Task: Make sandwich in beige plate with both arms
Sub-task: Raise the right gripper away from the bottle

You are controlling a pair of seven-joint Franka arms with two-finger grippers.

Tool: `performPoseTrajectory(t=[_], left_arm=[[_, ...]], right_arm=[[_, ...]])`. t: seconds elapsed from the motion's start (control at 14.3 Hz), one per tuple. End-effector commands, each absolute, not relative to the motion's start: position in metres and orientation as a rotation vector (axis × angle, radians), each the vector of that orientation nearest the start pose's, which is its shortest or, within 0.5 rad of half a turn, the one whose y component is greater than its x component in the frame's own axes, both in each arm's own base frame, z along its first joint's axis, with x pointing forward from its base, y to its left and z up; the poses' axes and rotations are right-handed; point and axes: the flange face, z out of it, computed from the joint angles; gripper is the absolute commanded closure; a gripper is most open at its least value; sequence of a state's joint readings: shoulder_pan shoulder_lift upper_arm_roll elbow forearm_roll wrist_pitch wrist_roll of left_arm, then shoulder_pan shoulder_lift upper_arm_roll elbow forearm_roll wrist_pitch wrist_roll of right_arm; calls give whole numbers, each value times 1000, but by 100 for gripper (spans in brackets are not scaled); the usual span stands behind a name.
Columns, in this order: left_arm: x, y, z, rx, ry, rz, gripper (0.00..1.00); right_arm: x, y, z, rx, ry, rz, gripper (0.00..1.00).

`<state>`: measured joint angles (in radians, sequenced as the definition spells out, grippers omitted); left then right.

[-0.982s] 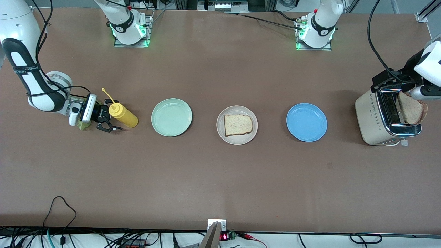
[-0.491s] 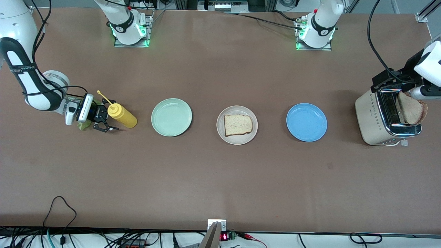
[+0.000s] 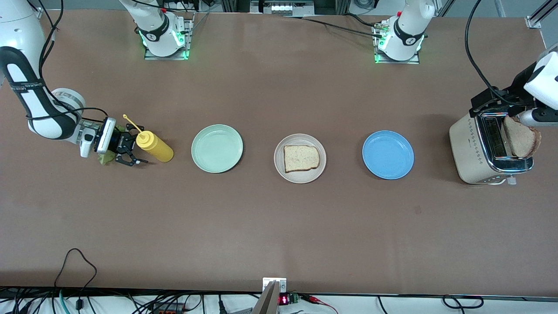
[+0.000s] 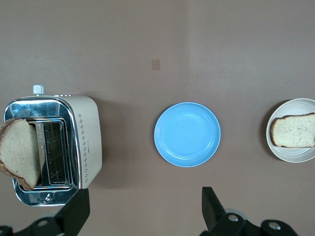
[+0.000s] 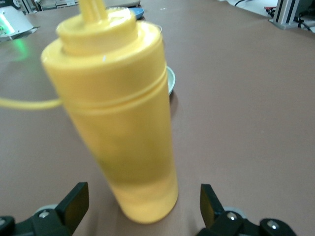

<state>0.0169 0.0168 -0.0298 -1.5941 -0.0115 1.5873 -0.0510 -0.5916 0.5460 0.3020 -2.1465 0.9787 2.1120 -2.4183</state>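
The right arm reached low along its end of the table, forearm nearly level, and the right gripper (image 3: 129, 151) hung just above the tabletop beside a yellow squeeze bottle (image 3: 154, 147), fingers spread apart with nothing between them. A scrap of green lettuce (image 3: 103, 158) showed under its wrist. In the right wrist view the bottle (image 5: 115, 113) stood upright between the splayed fingertips (image 5: 74, 199), untouched.

The left arm was raised over the cream toaster (image 3: 489, 148) at its own end of the table. The left gripper (image 4: 142, 209) showed only two finger stubs set wide apart, empty. A bread slice (image 3: 521, 137) stood tilted in one toaster slot.

The brown table (image 3: 279, 226) carried three plates in a row: a mint green plate (image 3: 217, 148), the beige plate (image 3: 300, 158) in the middle with one bread slice (image 3: 301, 158) lying flat on it, and a blue plate (image 3: 388, 155). Cables (image 3: 78, 261) trailed along the edge nearest the front camera.
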Motion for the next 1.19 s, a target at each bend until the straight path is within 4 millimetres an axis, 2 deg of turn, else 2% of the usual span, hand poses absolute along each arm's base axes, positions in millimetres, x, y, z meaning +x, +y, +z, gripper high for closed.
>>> performPoseTrajectory(t=[0.0,0.35,0.63,0.91,1.05,1.12], left_arm=[[556,-6,610,-3144,-41,34,0],[556,-6,610,-3144,-46,36,0],[556,-7,610,-3144,-46,36,0],[556,-7,610,-3144,-46,36,0],[555,-7,611,-3144,-46,34,0],[555,-7,611,-3144,-46,34,0]], right_arm=[[498,-115,141,-1792,-1459,-838,0],[491,-131,142,-1760,-1488,-847,0],[482,-175,156,-1833,-1465,-852,0],[474,-229,190,-1951,-1455,-871,0],[483,-256,215,-2026,-1456,-873,0],[487,-265,229,-2079,-1402,-866,0]])
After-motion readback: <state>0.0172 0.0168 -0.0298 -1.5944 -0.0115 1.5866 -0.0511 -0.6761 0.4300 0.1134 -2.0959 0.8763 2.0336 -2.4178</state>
